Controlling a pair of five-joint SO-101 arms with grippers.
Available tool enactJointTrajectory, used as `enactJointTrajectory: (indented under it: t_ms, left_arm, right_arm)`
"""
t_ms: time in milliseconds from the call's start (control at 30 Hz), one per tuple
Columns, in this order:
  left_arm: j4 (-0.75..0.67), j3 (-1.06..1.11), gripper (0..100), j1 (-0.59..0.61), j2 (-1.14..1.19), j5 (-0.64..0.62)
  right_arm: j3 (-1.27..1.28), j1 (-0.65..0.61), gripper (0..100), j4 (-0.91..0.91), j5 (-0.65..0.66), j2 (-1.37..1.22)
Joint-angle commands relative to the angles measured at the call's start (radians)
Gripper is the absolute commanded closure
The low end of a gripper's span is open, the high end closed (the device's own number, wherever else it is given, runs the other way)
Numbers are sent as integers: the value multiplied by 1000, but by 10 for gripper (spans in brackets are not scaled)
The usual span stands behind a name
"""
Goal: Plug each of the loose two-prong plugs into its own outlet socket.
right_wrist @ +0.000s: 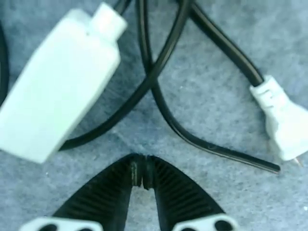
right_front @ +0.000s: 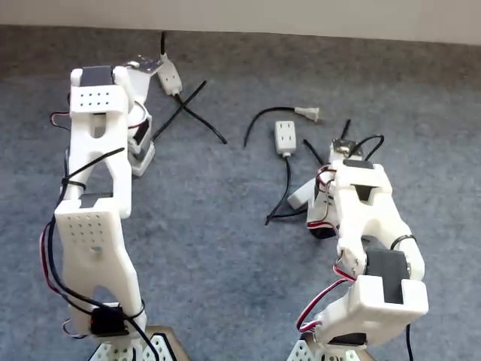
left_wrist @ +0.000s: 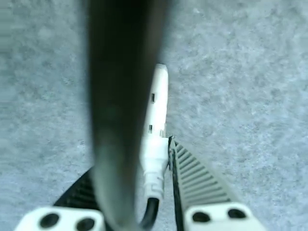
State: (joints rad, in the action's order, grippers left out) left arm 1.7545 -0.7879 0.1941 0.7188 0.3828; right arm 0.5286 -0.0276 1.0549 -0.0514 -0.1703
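Observation:
My left gripper [left_wrist: 163, 144] is shut on a white outlet socket [left_wrist: 156, 106], held edge-on with its slots showing and its black cord running back between the fingers. In the high view this gripper [right_front: 141, 150] is low over the carpet at the left. My right gripper [right_wrist: 142, 177] is shut with nothing in it, just short of crossed black cords [right_wrist: 159, 82]. Beyond them lie a white outlet block [right_wrist: 57, 86] and a loose white two-prong plug [right_wrist: 284, 122]. From above, the right gripper [right_front: 322, 207] sits beside that block [right_front: 301, 195].
Another white socket [right_front: 285, 137] lies mid-table with its cord trailing toward me, and a loose plug [right_front: 308, 113] rests just behind it. A further white socket [right_front: 169, 77] lies at the back left, near two crossed black cords [right_front: 184, 111]. A blurred dark cord [left_wrist: 115, 96] hangs across the left wrist view.

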Motion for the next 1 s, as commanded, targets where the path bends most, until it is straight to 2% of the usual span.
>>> enactJointTrajectory:
  t_ms: [0,333,633,967]
  left_arm:
    - [11,-50,993,38,-64,6]
    - [12,-45,993,50,-58,28]
    - [12,-38,993,-4,-59,28]
    - [12,-12,993,2,-58,28]
  right_arm:
    - [-5,4,991,-62,-12,-2]
    - [-5,4,991,-62,-12,-2]
    - [-5,4,991,-62,-12,-2]
    - [-5,4,991,-62,-12,-2]
